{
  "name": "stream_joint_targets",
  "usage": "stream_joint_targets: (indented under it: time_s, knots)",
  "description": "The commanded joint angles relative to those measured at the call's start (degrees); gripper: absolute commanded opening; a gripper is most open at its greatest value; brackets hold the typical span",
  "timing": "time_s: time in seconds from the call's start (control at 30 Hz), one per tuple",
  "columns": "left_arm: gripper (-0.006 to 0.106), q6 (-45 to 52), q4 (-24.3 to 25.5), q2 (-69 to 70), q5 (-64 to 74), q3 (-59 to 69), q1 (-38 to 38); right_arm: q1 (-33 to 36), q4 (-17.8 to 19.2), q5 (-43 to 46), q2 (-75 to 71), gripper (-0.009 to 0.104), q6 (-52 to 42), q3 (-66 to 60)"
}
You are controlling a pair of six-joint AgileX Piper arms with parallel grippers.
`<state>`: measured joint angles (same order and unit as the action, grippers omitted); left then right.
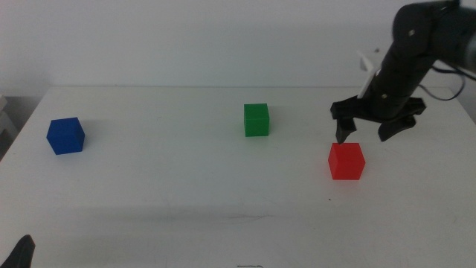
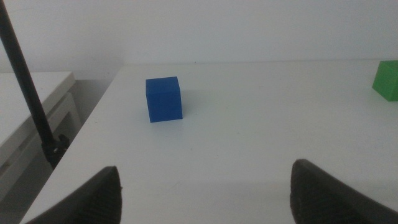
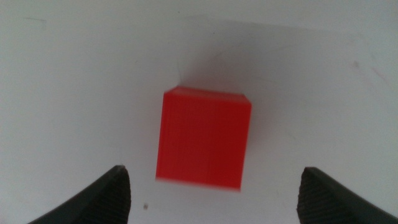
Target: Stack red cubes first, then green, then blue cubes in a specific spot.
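Note:
The red cube point(image 1: 346, 161) sits on the white table toward the right, and in the right wrist view the red cube point(image 3: 204, 138) lies between and just beyond the jaws. My right gripper point(image 1: 363, 136) hovers open just above and behind it, not touching; in its own view the right gripper point(image 3: 214, 173) has its jaws spread wider than the cube. The green cube point(image 1: 256, 120) rests near the table's middle. The blue cube point(image 1: 66, 135) stands far left, seen ahead of the open left gripper point(image 2: 204, 171), which waits raised at the near left corner point(image 1: 22, 249).
The white table point(image 1: 163, 171) carries only the three cubes. A thin dark pole point(image 2: 28, 93) stands beside the table's left edge in the left wrist view. The green cube point(image 2: 387, 79) shows at that view's edge.

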<state>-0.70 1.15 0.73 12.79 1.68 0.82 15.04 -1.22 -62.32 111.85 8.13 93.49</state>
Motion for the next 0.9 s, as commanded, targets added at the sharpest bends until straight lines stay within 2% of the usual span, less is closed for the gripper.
stream_joint_targets:
  time_s: [0.0, 0.37, 0.5, 0.63, 0.7, 0.73, 0.8, 0.83, 0.87]
  knots:
    - [0.092, -0.4, -0.4, 1.2, -4.8, -0.2, -0.1, 0.1, 0.7, 0.3, -0.6, 0.091, 0.0, 3.3]
    - [0.092, -0.4, -0.4, 1.2, -4.8, -0.2, -0.1, 0.3, 0.6, 0.8, 6.3, 0.091, 1.2, 4.8]
    - [0.092, -0.4, -0.4, 1.2, -4.8, -0.2, -0.1, 0.3, 0.6, 1.6, 7.5, 0.085, 2.9, 4.8]
    - [0.092, -0.4, -0.4, 1.2, -4.8, -0.2, -0.1, 0.3, 0.7, 1.9, 7.9, 0.064, 3.6, 4.8]
    - [0.092, -0.4, -0.4, 1.2, -4.8, -0.2, -0.1, 0.3, 0.7, 1.9, 7.9, 0.048, 4.0, 4.8]
    - [0.092, -0.4, -0.4, 1.2, -4.8, -0.2, -0.1, 0.3, 0.7, 1.8, 7.9, 0.028, 4.2, 4.8]
    - [0.092, -0.4, -0.4, 1.2, -4.8, -0.2, -0.1, 0.3, 0.7, 1.2, 7.9, 0.008, 4.3, 4.8]
    - [0.092, -0.4, -0.4, 1.2, -4.8, -0.2, -0.1, 0.5, 0.6, 0.7, 7.6, -0.001, 4.8, 4.8]
    - [0.092, -0.4, -0.4, 1.2, -4.8, -0.2, -0.1, 0.7, 0.7, 0.2, 7.3, -0.002, 5.8, 4.7]
